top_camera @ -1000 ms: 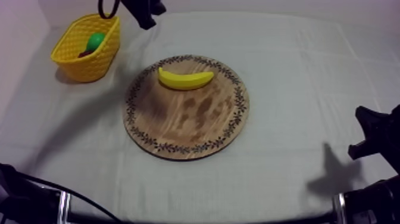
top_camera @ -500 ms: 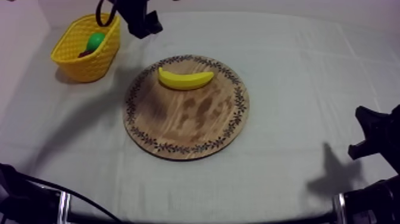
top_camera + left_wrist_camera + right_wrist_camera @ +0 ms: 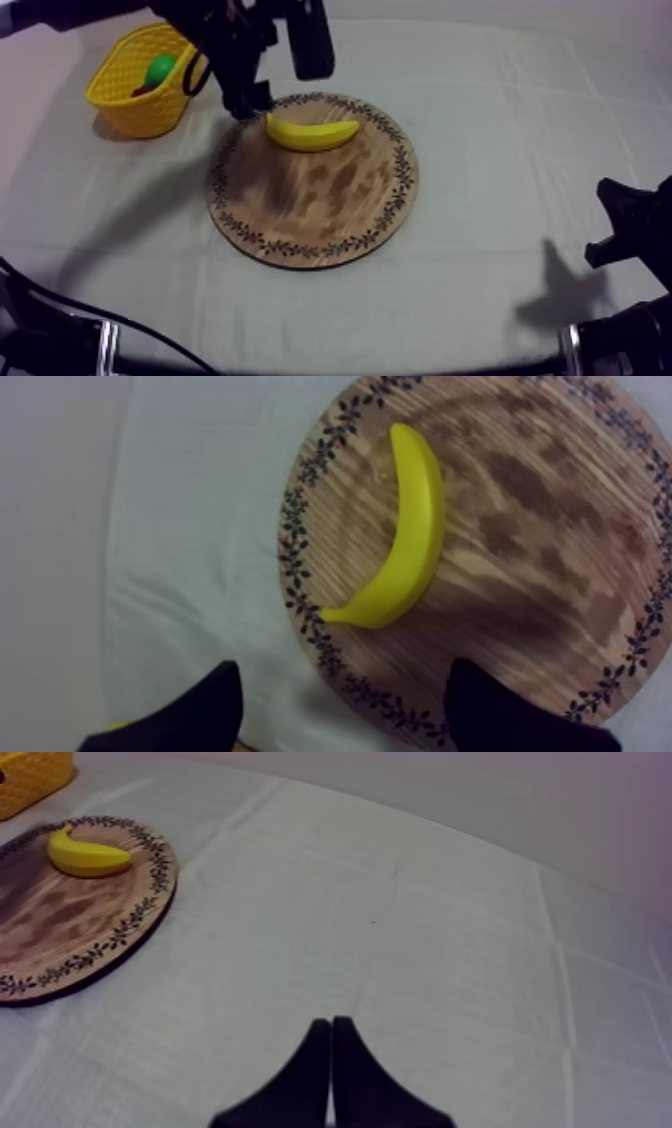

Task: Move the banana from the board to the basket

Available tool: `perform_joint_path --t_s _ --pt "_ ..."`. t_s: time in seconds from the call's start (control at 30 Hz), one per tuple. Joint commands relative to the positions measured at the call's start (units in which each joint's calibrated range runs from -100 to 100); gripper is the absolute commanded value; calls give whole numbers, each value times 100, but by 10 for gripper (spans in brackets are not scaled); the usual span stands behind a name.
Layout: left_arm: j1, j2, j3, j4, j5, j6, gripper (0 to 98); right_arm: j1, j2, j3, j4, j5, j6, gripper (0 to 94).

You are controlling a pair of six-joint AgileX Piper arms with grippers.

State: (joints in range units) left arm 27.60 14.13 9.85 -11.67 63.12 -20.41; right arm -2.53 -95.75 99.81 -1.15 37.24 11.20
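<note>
The yellow banana (image 3: 312,132) lies on the far part of the round wooden board (image 3: 320,210). My left gripper (image 3: 282,90) hangs open just beyond the banana's left end, above the board's far rim. In the left wrist view its two fingers (image 3: 205,706) stand wide apart with nothing between them, and the banana (image 3: 405,536) lies ahead on the board (image 3: 540,546). The yellow basket (image 3: 140,100) stands at the far left. My right gripper (image 3: 630,225) rests low at the right; its fingers (image 3: 332,1052) lie together as a narrow wedge.
A green fruit (image 3: 160,68) and something dark beside it lie in the basket. From the right wrist, the board (image 3: 80,922), the banana (image 3: 88,855) and a corner of the basket (image 3: 30,772) lie far off across bare cloth.
My left arm has come down from the back edge near the basket toward the board; its gripper now hangs by the banana. The right arm and the banana have not moved.
</note>
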Motion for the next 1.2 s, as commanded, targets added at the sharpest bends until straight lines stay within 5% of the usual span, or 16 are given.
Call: perform_joint_path --t_s 0.0,1.17 --pt "11 148 29 0 -75 -13 741 0 0 -3 0 2 2 3" --pt "187 2196 -458 -206 -931 84 685 0 0 -3 0 2 1 3"
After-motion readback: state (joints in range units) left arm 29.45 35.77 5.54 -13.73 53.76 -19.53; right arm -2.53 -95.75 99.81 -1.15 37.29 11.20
